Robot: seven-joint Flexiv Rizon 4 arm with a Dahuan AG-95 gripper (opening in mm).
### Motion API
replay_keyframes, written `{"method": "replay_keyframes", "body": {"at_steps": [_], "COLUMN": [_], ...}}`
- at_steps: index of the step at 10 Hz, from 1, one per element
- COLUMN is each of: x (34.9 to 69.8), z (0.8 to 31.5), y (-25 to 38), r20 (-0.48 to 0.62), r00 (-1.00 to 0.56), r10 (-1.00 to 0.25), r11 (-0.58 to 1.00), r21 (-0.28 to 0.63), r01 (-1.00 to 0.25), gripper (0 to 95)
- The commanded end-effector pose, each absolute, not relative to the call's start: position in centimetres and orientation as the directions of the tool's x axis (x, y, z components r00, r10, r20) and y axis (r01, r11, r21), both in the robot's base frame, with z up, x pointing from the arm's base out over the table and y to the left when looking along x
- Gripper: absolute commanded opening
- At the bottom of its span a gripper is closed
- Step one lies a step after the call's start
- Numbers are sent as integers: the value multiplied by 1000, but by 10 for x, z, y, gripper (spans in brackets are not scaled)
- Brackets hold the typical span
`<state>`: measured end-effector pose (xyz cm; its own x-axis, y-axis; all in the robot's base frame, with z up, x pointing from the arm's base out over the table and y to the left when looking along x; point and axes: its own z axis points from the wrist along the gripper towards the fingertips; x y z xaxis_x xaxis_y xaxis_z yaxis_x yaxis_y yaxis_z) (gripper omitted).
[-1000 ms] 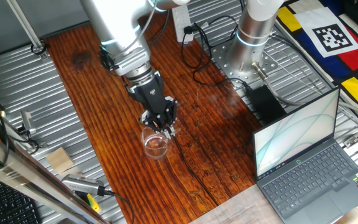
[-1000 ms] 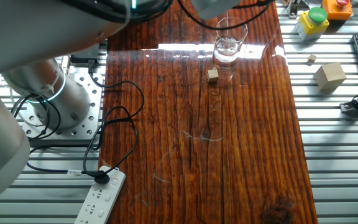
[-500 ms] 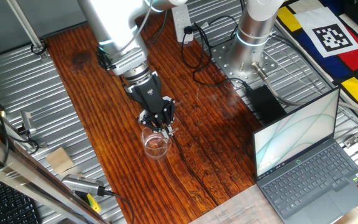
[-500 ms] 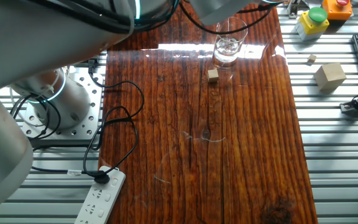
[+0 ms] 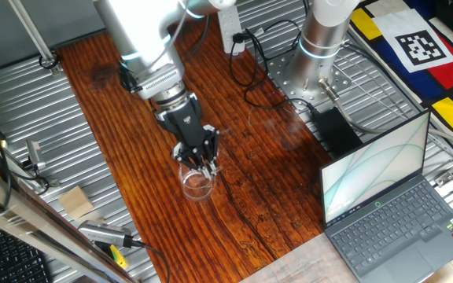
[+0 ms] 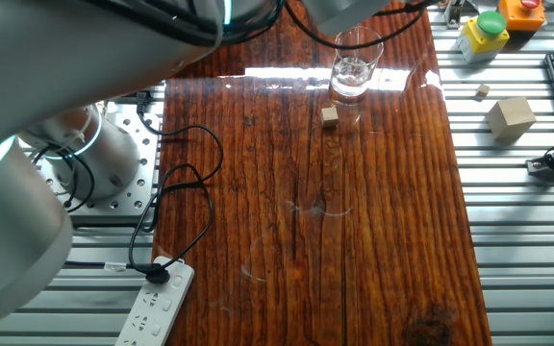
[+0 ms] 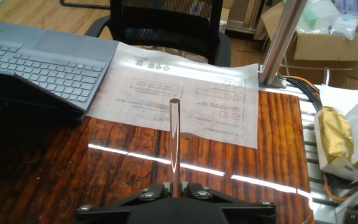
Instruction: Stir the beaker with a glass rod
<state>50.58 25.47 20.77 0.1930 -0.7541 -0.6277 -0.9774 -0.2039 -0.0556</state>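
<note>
**Colleague:** Where is the rod, and is it in the glass?

**Me:** The thin clear glass rod (image 7: 174, 140) is in my pincer (image 7: 176, 185); the hand view shows the two fingers shut against its lower part, the rod standing out straight between them. In one fixed view the pincer (image 5: 200, 163) overlaps the small clear glass beaker (image 5: 196, 182), but is well above it and off to the side. The rod's other end I cannot make out there, but the hand view shows it in the open air, outside the glass.

**Colleague:** So pickup is done?

**Me:** I'd say so. Grasping looks finished, and what is left is bringing the rod into the glass, the stirring itself, then lifting out. The other fixed view shows the beaker (image 6: 355, 65) upright on the dark striped wooden tabletop (image 6: 373, 221).

**Colleague:** Anything close by?

**Me:** A small tan cube (image 6: 330, 116) lies just beside the beaker, apart from the pincer. A larger tan block (image 6: 510, 116) is well away on the ribbed metal. The silver laptop (image 5: 388, 196) is further off.
</note>
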Motion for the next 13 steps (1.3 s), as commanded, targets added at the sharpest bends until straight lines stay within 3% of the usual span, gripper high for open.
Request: {"method": "replay_keyframes", "body": {"at_steps": [1,13], "x": [506,492], "z": [209,208], "y": [256,241], "r20": [-631,-633], "r00": [206,220], "r10": [-748,-743], "r11": [-217,-232], "r21": [-61,-66], "r01": [-974,-971], "gripper": [0,0]}}
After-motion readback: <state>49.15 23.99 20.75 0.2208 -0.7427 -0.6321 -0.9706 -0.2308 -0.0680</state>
